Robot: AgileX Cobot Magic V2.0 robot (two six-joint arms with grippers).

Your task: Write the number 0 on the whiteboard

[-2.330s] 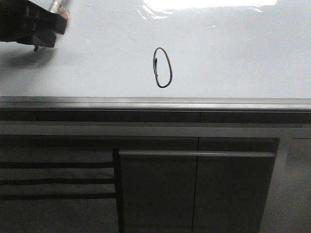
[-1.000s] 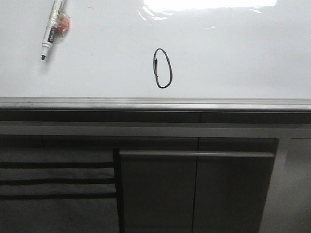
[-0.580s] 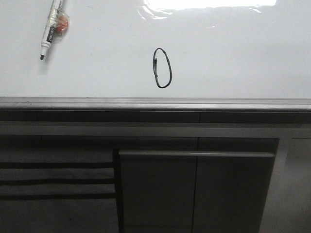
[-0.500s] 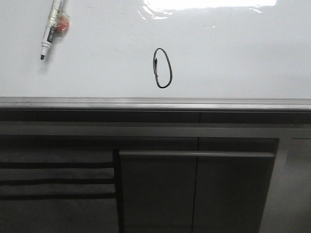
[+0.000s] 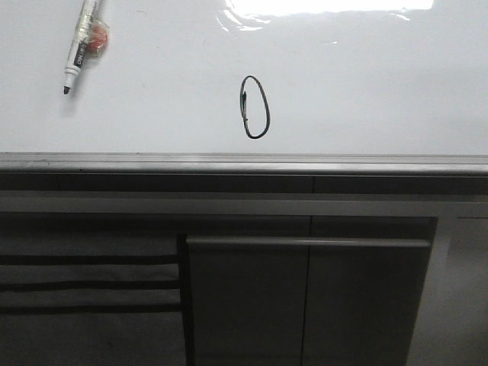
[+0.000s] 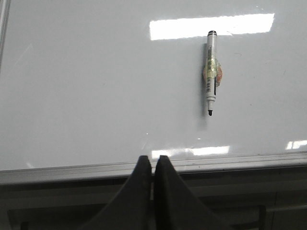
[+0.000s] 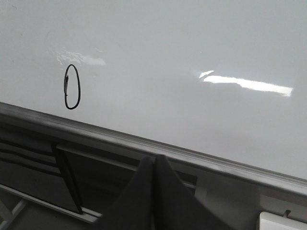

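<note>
The number 0 (image 5: 255, 107) is a narrow black oval on the whiteboard (image 5: 366, 84), doubled along its left side; it also shows in the right wrist view (image 7: 71, 86). A black-tipped marker (image 5: 81, 44) with a clear barrel lies uncapped on the board at the far left, also in the left wrist view (image 6: 211, 72). My left gripper (image 6: 153, 160) is shut and empty, back over the board's grey edge rail (image 6: 72, 171). My right gripper (image 7: 154, 160) is shut and empty, also back over the rail. Neither gripper shows in the front view.
The grey metal rail (image 5: 244, 162) runs along the board's near edge. Below it stand grey cabinet panels (image 5: 305, 297) with a handle bar and dark slots at the left. Glare patches lie on the board's far part.
The left gripper, over the marker at the far left 2.3 s ago, has left the front view. The marker stays lying on the board. Nothing has moved in the last second.
</note>
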